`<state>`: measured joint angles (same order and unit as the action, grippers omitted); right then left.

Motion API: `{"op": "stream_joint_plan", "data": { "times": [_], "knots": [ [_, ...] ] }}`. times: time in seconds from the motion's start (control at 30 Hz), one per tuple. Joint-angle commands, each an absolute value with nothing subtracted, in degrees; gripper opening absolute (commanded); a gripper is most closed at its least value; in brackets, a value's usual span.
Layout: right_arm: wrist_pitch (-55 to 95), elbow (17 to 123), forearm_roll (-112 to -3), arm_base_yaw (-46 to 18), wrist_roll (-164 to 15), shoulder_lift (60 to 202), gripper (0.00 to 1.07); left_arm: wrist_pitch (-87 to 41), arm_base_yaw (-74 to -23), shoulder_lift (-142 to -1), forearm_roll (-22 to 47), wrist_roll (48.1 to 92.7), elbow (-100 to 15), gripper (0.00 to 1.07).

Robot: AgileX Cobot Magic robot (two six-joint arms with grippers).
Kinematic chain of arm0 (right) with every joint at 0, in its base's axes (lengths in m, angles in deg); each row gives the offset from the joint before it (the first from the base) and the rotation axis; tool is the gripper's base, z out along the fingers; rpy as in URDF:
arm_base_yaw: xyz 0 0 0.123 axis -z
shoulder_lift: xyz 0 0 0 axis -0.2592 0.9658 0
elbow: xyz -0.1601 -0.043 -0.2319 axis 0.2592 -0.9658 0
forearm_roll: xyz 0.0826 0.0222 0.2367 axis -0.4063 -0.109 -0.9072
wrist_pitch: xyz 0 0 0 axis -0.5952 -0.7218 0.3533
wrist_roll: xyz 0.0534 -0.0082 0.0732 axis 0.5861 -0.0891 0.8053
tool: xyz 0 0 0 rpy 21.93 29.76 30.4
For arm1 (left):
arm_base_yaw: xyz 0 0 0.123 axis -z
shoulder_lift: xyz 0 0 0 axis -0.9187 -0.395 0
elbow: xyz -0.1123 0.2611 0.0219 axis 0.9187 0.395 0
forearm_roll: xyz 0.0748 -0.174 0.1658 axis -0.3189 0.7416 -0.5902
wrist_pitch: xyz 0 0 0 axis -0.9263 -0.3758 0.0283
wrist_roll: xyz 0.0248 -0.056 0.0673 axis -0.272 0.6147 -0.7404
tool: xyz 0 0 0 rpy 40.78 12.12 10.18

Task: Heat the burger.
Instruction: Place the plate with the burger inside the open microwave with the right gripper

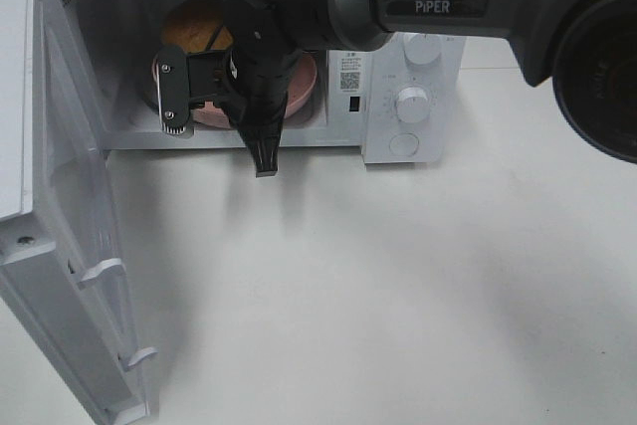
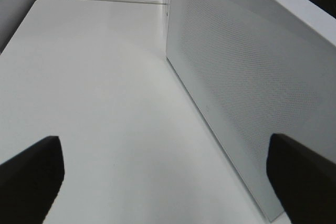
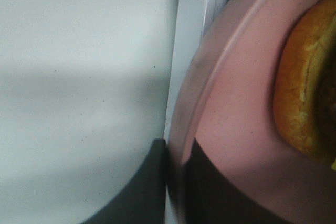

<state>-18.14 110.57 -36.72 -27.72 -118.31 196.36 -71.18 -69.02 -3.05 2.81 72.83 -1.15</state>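
Exterior high view: the right arm [image 1: 448, 2] stretches in from the right, across the front of the open microwave [image 1: 418, 57]. Its wrist is bent downward, so the right pincer [image 1: 263, 158] points at the cavity's front edge. In the right wrist view this pincer [image 3: 176, 182] is pinching the rim of the pink plate [image 3: 236, 103], with a dark finger on each face. The burger [image 3: 307, 93] sits on that plate just past the fingertips; seen from above it [image 1: 199, 25] lies deeper in the cavity, behind the wrist. The left pincer [image 2: 168, 179] is spread wide over the white table [image 2: 94, 87], with the perforated microwave door [image 2: 236, 77] just beside one finger.
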Motion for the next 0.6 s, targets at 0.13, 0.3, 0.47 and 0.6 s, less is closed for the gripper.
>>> {"op": "stream_joint_plan", "data": {
  "times": [0.13, 0.3, 0.47, 0.6],
  "knots": [
    [-13.3, 111.6, -35.8, -27.7, -119.3, 195.7, 0.03, -71.0, -69.1, -1.9, 3.1, 72.8, -1.0, 0.98],
    [-12.9, 111.6, -36.0, -27.7, -119.3, 196.4, 0.04, -71.0, -69.1, -1.9, 3.1, 72.8, -1.0, 0.98],
    [-11.8, 111.6, -36.9, -27.7, -119.3, 196.7, 0.07, -71.0, -69.1, -1.9, 3.1, 72.8, -1.0, 0.98],
    [-11.4, 111.6, -36.8, -27.7, -119.2, 196.7, 0.17, -71.0, -69.1, -1.9, 3.1, 72.8, -1.0, 0.98]
  ]
}}
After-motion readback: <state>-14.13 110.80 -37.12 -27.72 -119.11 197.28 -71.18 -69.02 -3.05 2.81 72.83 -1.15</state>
